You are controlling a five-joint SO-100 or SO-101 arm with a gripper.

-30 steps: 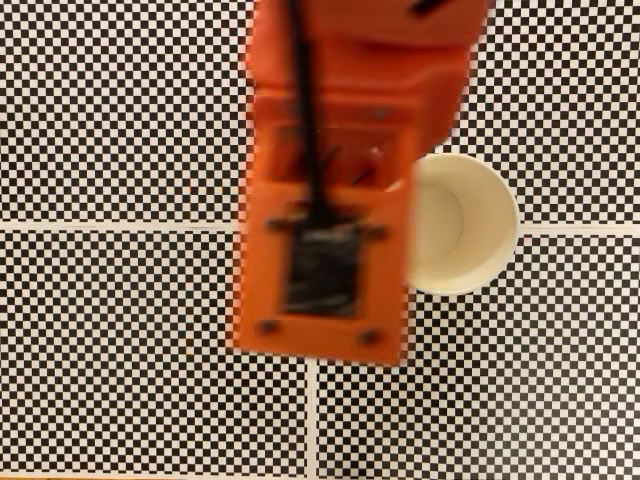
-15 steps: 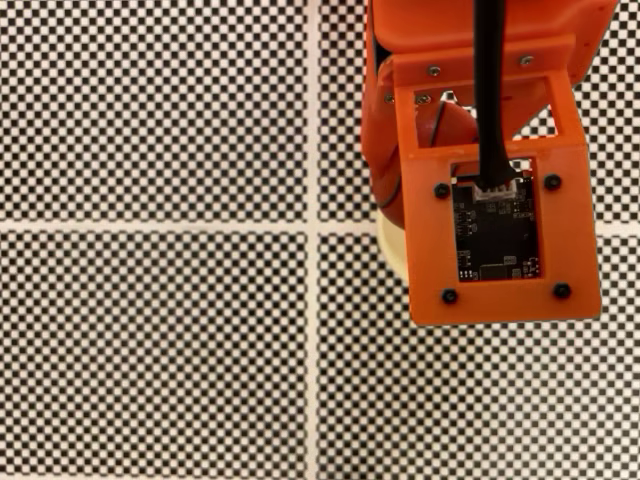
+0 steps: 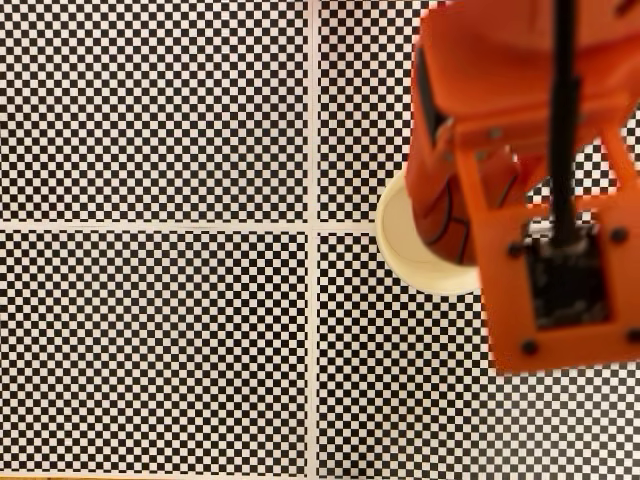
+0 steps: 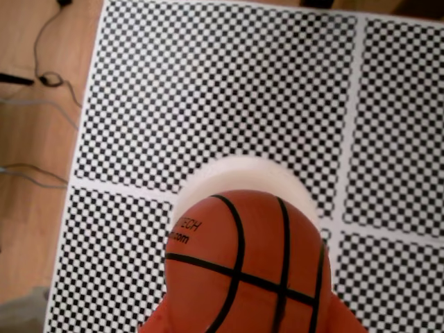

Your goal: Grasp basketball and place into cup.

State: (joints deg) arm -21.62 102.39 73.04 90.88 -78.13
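Note:
The basketball (image 4: 244, 267), orange with black seams, sits low in the middle of the wrist view. My gripper (image 4: 250, 318) is shut on it, and orange fingers (image 4: 158, 322) show at its lower sides. Just behind the ball, the cream-white cup (image 4: 239, 175) shows its rim. In the fixed view, the cup (image 3: 412, 252) stands right of centre, half covered by the orange arm (image 3: 540, 190). Under the arm, the basketball (image 3: 447, 218) hangs over the cup's mouth. I cannot tell how high it is above the rim.
A black-and-white checkered mat (image 3: 160, 330) with white dividing lines covers the surface. In the wrist view, bare wooden table (image 4: 35, 173) with dark cables (image 4: 41, 80) lies left of the mat's edge.
The arm has swung to the right, from left of the cup to above it, and now covers the cup's right side. The ball shows under the arm over the cup.

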